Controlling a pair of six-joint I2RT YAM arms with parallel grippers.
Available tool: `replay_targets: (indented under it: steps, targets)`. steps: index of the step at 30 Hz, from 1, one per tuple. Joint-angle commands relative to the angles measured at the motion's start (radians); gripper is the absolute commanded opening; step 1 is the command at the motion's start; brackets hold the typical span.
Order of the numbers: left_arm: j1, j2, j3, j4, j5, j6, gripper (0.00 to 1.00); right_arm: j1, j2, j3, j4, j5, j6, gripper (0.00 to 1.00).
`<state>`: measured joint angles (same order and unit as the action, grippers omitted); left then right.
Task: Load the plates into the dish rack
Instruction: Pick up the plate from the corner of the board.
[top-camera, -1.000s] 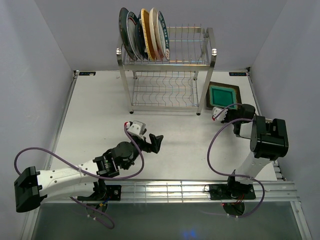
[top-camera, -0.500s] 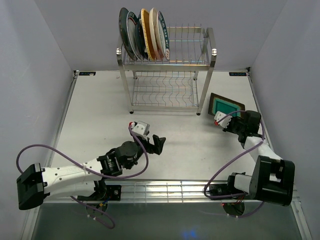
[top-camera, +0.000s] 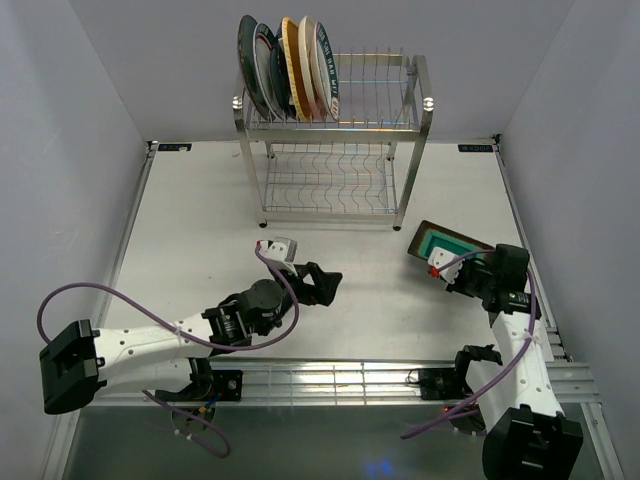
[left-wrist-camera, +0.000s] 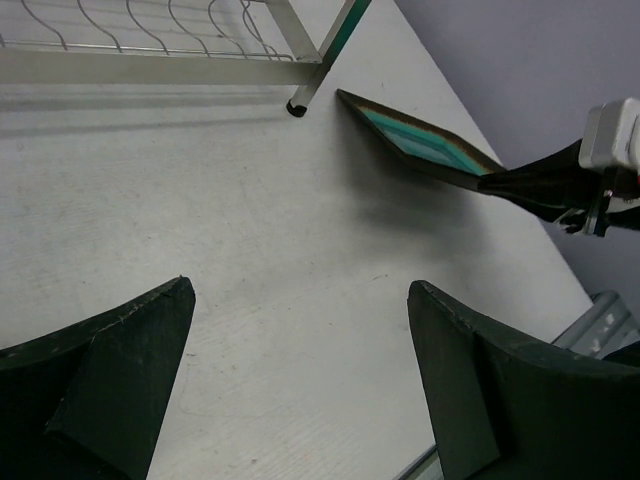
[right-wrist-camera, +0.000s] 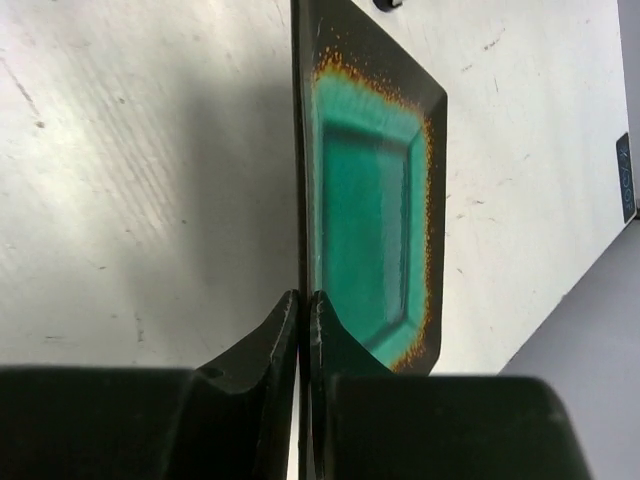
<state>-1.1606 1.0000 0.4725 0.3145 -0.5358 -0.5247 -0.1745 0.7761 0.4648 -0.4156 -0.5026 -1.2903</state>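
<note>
The left arm lies low across the near left of the table (top-camera: 200, 220), reaching toward the middle. The left fingers (top-camera: 320, 281) are spread wide with nothing between them, above bare table in front of the rack (top-camera: 243, 130); the left wrist view shows only the white surface in the gap between them. The rack stands at the far middle of the table. On its upper tier a row of plates (top-camera: 288, 68) stands on edge, packed together at the left end, while the rest of that tier and the lower tier show only bare wire. To the right of the rack's near right foot, apart from it, is the green plate (top-camera: 440, 243), square with a brown rim. It is tilted steeply, its green face turned up and toward the far right. Whether its far edge touches the table I cannot tell. The right fingers (top-camera: 447, 260) are closed tight on the near rim of this plate, one finger on each face, as the right wrist view shows. The right arm rises behind them from the near right corner.
</note>
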Motion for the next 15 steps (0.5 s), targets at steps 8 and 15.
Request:
replay_targets:
  steps: [8,15]
  targets:
    - [-0.004,0.101,0.066,0.026,0.063,-0.406,0.98,0.001,-0.143,0.095,-0.245,-0.321,-0.089,0.08]
    - [-0.004,0.231,0.098,0.029,0.091,-0.661,0.98,0.001,-0.184,0.15,-0.402,-0.451,-0.17,0.08]
